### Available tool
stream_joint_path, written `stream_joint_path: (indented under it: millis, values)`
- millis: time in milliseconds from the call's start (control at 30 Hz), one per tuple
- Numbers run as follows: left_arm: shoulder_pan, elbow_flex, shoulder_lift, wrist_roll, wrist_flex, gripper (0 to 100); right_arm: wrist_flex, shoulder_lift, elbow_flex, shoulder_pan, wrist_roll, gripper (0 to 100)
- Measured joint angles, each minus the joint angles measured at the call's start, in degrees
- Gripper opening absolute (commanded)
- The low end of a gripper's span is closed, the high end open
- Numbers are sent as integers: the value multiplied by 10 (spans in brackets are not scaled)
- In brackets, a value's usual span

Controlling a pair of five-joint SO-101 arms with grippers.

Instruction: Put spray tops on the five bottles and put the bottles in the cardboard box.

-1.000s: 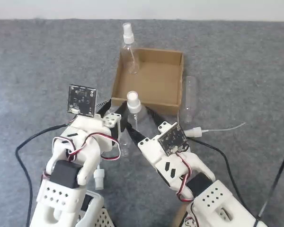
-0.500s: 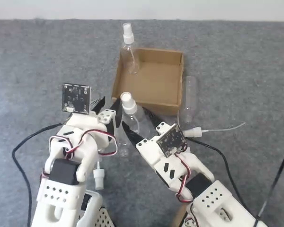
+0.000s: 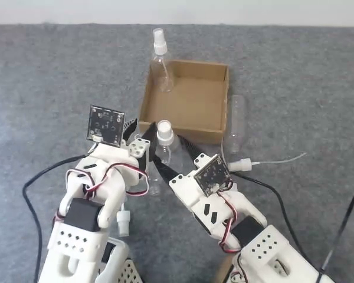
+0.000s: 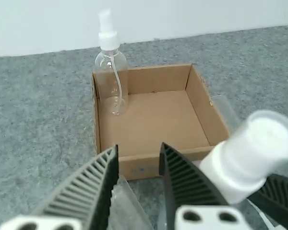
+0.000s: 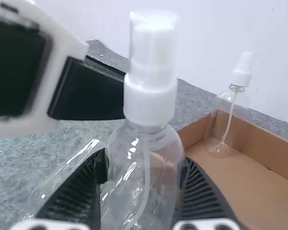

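**Surface and room.** A grey carpet-like mat (image 3: 295, 76) covers the table, and a white wall (image 3: 253, 10) closes the far edge. Black cables (image 3: 32, 183) trail beside the arms.

**Hidden or unclear.** In the high view both grippers cover the lower body of the held bottle (image 5: 144, 158), and the right wrist view cuts off its base. Whether its spray top (image 3: 165, 131) is fully screwed down cannot be told. A second clear bottle (image 5: 62, 184) lies on the mat just beside the held one and is hard to trace, being transparent and partly under the left arm.

**Task items.**
- The held bottle is clear and upright, with a white spray top. It sits just in front of the near wall of the cardboard box (image 3: 219, 94), outside it.
- The right gripper (image 5: 143, 163) clamps the held bottle's body between both fingers.
- The left gripper (image 4: 139, 149) stands beside the spray top with a narrow gap between its fingers, and nothing is in that gap.
- A capped bottle (image 3: 161, 59) stands upright in the box's far corner.
- An uncapped bottle (image 3: 236, 124) lies along the outside of the box.
- A loose spray top (image 3: 243, 164) with its thin tube lies near the uncapped bottle.
- Another loose top (image 3: 124, 223) lies by the left arm.
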Motion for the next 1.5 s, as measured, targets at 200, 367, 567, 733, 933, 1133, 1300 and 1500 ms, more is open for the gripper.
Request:
stream_joint_path:
  millis: [200,367,567,733,933,1133,1300,1500]
  values:
    - [19,-1,-3,-31,0,134,2,0,1,0,0,20]
    - [27,-1,-5,-36,0,134,2,0,1,0,0,20]
    - [29,-1,-5,-36,2,134,2,0,1,0,0,20]
    - [37,-2,-6,-47,2,130,2,0,1,5,0,20]
    - [56,2,-6,-74,-2,130,3,1,2,9,0,20]
    - [22,3,-6,-53,1,133,3,1,2,7,0,20]
    - [-26,-6,1,-34,2,133,25,0,0,3,0,20]
    - [-104,-16,1,-34,2,134,106,0,-18,5,0,20]
